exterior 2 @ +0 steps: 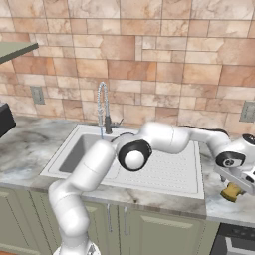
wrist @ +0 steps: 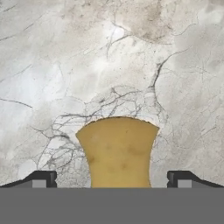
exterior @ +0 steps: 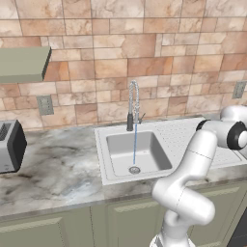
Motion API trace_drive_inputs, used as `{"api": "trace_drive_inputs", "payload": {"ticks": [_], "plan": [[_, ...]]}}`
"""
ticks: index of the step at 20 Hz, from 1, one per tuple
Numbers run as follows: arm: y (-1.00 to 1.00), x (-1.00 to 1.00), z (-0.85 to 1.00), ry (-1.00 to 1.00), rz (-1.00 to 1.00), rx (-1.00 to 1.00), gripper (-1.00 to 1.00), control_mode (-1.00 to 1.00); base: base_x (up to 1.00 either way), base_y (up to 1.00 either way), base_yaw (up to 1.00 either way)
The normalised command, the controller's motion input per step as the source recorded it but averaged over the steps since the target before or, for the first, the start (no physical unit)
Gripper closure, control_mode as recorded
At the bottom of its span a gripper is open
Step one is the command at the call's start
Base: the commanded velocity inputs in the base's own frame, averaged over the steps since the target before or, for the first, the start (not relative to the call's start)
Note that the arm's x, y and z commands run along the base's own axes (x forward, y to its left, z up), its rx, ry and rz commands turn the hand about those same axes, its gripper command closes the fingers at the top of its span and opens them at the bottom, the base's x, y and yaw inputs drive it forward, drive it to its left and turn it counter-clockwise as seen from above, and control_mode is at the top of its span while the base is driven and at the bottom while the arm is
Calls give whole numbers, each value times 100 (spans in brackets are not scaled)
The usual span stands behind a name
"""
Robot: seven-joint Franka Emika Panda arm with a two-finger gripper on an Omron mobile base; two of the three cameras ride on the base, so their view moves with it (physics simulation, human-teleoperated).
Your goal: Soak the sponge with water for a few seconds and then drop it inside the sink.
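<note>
The gripper [wrist: 112, 178] hangs low over the marble counter [wrist: 52, 65] to the right of the sink [exterior: 113, 176], its two fingertips [wrist: 41, 178] spread wide with the yellow sponge [wrist: 118, 151] lying between them — I cannot tell whether they touch it. In the right base view the sponge [exterior 2: 231, 192] peeks out beneath the hand, on the counter near its front edge, well apart from the basin. At the far side of the sink, the coiled tap [exterior: 132, 103] sends a thin stream of water [exterior: 135, 144] straight down to the drain [exterior: 134, 170] — the ribbed drainboard [exterior 2: 169, 167] lies between basin and sponge.
</note>
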Motion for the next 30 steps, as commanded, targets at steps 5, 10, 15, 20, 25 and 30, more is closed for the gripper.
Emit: {"api": "trace_drive_inputs", "payload": {"ticks": [5,10,15,20,25,30], "plan": [[0,0,-29,0,0,0,-100,-100,0,0,0],[0,0,-29,0,-1,0,-100,-100,0,0,0],[0,0,-16,0,0,0,-100,-100,0,0,0],[0,0,0,0,0,0,-100,-100,0,0,0],[0,0,0,0,0,0,-100,-100,0,0,0],[0,0,0,0,0,0,-100,-100,0,0,0]]}}
